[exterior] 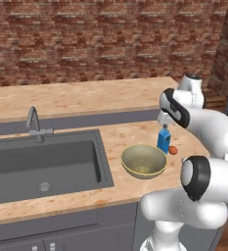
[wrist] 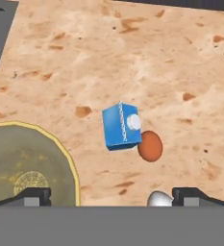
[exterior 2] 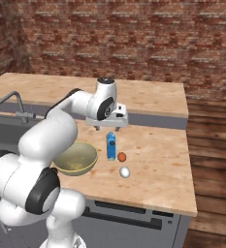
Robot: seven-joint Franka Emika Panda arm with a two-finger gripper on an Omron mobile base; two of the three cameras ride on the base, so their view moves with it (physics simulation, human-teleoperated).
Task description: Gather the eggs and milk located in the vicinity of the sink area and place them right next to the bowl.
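Directly beneath the wide-open, empty pincer (exterior 2: pixel 108 127) stands the milk (exterior 2: pixel 111 146), just beside the bowl (exterior 2: pixel 75 158); the egg (exterior 2: pixel 125 172) lies nearer the counter edge. The items do not all appear placed yet, so the next move is probably lowering for a grasp.

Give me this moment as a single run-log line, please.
gripper: open, empty, above milk | milk: upright beside bowl | white egg: on counter near bowl | brown egg: by milk
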